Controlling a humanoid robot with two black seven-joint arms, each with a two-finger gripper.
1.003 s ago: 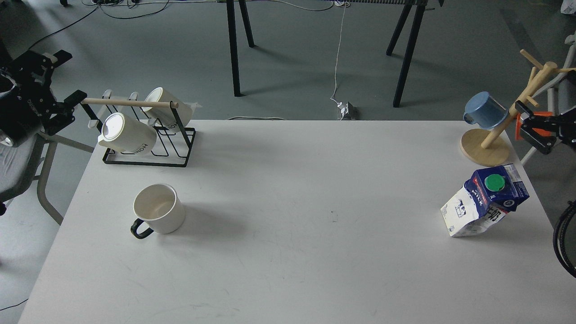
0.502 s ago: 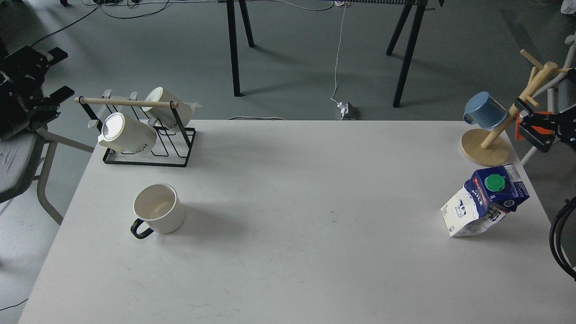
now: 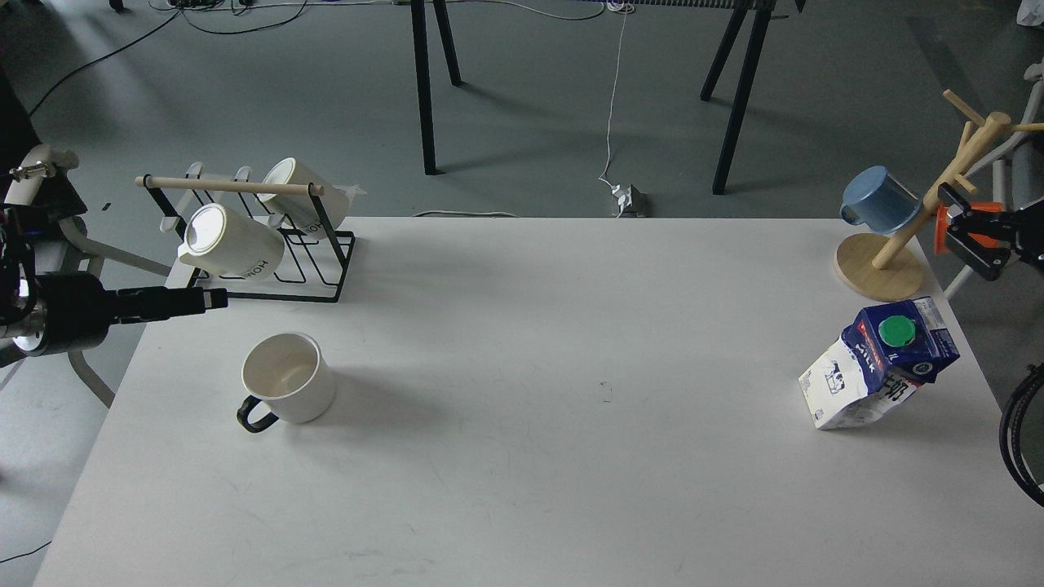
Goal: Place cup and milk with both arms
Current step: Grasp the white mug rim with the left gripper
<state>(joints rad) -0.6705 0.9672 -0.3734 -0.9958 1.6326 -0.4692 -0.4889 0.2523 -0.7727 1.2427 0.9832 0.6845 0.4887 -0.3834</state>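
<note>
Head view: on the white rectangular table (image 3: pixel 522 342), the short cream-white mug with a black loop handle (image 3: pixel 287 379) stands upright on the left side, mouth open upward, its handle pointing toward the near left corner. Well apart from it, near the right edge, stands the blue and white gable-top milk carton with a round green screw cap (image 3: pixel 881 363); its long axis runs from base to gable, drawn leaning up and to the right, and the cap faces the camera. Behind the mug, at the far left corner, a black wire rack with a wooden rod (image 3: pixel 253 236) carries two cream mugs with lettering (image 3: pixel 230 240) lying on their sides. At the far right corner a blue cup (image 3: pixel 879 200) hangs upside down on a pale wooden mug tree with a round base (image 3: pixel 885 265). The left gripper (image 3: pixel 208 298) reaches in from the left edge over the table's left border, between the rack and the mug, touching neither; it appears as one thin dark bar, so I cannot tell how far its fingers stand apart. The right gripper (image 3: pixel 961 232), all black, sits off the table's right edge beside the mug tree, holding nothing; its finger gap cannot be told.
</note>
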